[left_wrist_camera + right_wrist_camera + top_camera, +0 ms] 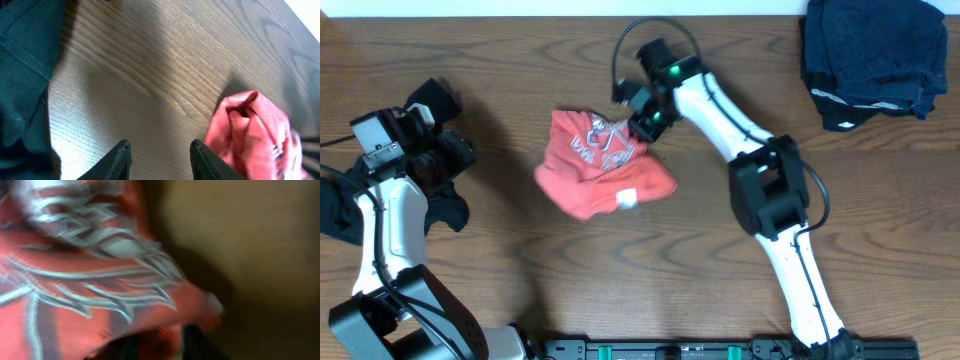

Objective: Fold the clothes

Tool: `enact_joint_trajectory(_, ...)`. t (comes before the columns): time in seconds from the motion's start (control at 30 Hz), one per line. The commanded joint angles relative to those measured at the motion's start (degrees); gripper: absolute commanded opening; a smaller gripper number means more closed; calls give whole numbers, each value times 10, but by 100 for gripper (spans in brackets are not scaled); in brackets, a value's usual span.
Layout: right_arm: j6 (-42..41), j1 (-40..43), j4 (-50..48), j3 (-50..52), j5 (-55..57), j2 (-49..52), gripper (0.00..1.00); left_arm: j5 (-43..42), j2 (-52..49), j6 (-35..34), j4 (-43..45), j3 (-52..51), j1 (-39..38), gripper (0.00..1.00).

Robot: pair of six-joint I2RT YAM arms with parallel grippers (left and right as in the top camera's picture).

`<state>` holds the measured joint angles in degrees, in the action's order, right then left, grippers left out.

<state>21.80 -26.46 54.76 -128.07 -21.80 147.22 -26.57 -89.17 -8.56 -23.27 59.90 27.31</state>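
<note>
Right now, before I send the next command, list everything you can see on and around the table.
T-shirt: one, coral-red with pale chest lettering, bunched at the middle of the table.
dark pile: one, navy-black with pale marks along its edge, far right corner.
dark cloth: one, dark, limp, at the left edge beside the left arm.
table: one, brown wood grain, under everything.
left pincer: one, black, open and empty, over bare wood.
right pincer: one, black, at the T-shirt's upper right edge; the wrist view is too blurred to tell whether it grips.
</note>
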Motion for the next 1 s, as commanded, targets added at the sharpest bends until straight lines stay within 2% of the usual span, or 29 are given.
enact_joint_trajectory(0.0,-12,32,-23,-7,44,22,37,3,-7,8,3,3,-1,41)
enact_joint_trajectory(0.13,-4,43,41,-86,42,16,57,3,-7,8,2,3,-1,41)
enact_joint_trajectory(0.33,5,24,209,-255,17,-8,73,3,-7,8,3,3,-1,41)
enact_joint_trajectory(0.43,21,-8,277,-306,14,-17,77,3,-7,8,3,3,-1,41)
enact_joint_trajectory(0.57,25,-65,319,-312,19,-16,80,8,-7,8,3,3,-1,41)
enact_joint_trajectory(0.83,-35,-174,320,-249,35,-15,80,33,-7,8,2,3,-1,41)
enact_joint_trajectory(0.97,-84,-200,288,-198,98,-15,81,33,-7,8,2,3,-1,41)
